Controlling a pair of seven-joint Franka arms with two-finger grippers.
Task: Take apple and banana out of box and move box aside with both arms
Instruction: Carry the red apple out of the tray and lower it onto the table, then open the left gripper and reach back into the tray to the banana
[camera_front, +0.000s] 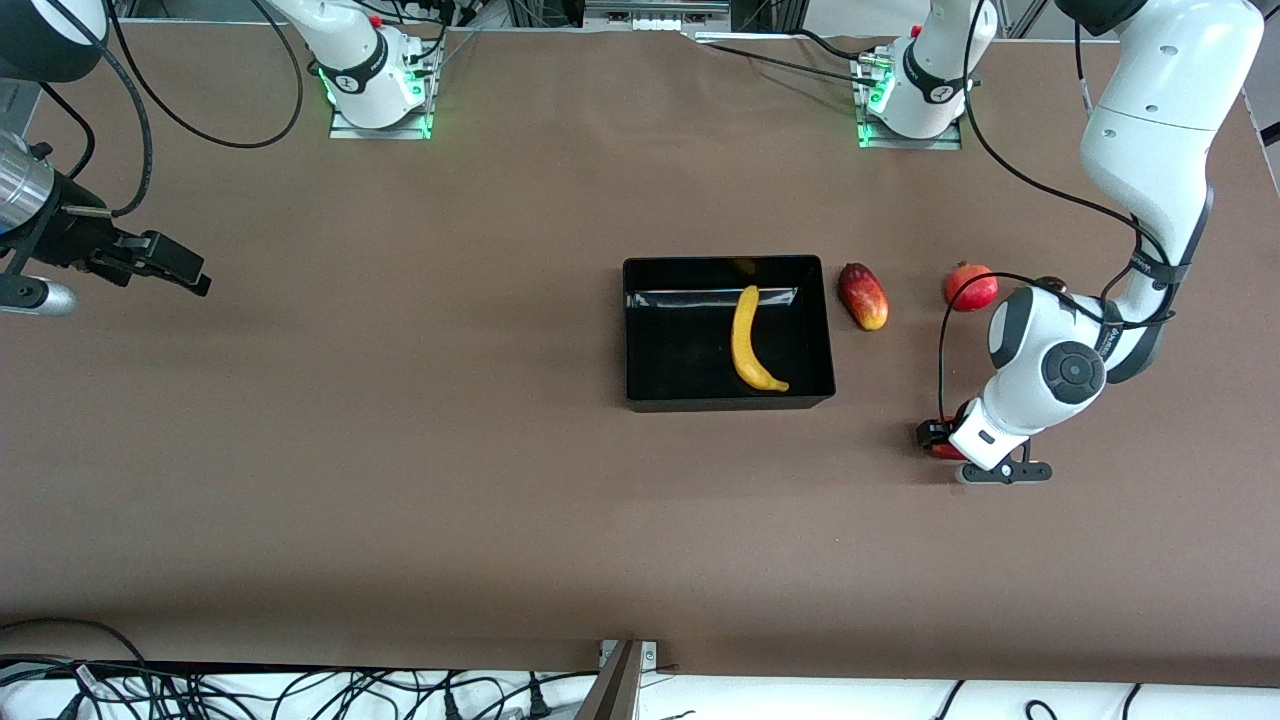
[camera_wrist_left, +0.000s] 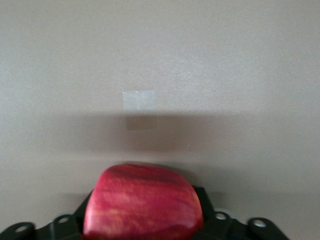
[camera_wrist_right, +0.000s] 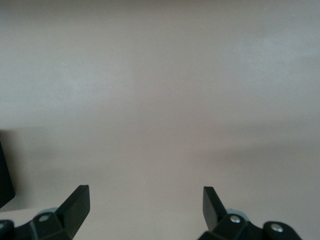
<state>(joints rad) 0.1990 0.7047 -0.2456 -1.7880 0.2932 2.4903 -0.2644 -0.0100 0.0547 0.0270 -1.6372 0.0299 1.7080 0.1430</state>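
Observation:
A red apple (camera_wrist_left: 143, 205) with yellowish streaks sits between the jaws of my left gripper (camera_front: 940, 440) and fills the bottom of the left wrist view. In the front view only a red sliver of the apple (camera_front: 946, 452) shows under the left hand, low at the table, nearer the front camera than the pomegranate. The yellow banana (camera_front: 750, 340) lies inside the black box (camera_front: 650, 330) at the middle of the table. My right gripper (camera_front: 175, 268) hangs open and empty over bare table at the right arm's end, and its fingertips (camera_wrist_right: 79, 199) stand wide apart.
An oblong red-yellow fruit (camera_front: 863, 296) lies beside the box toward the left arm's end, and a round pomegranate (camera_front: 971, 287) lies a little further that way. A pale tape patch (camera_wrist_left: 138, 100) is stuck to the table ahead of the apple. Cables run along the front edge.

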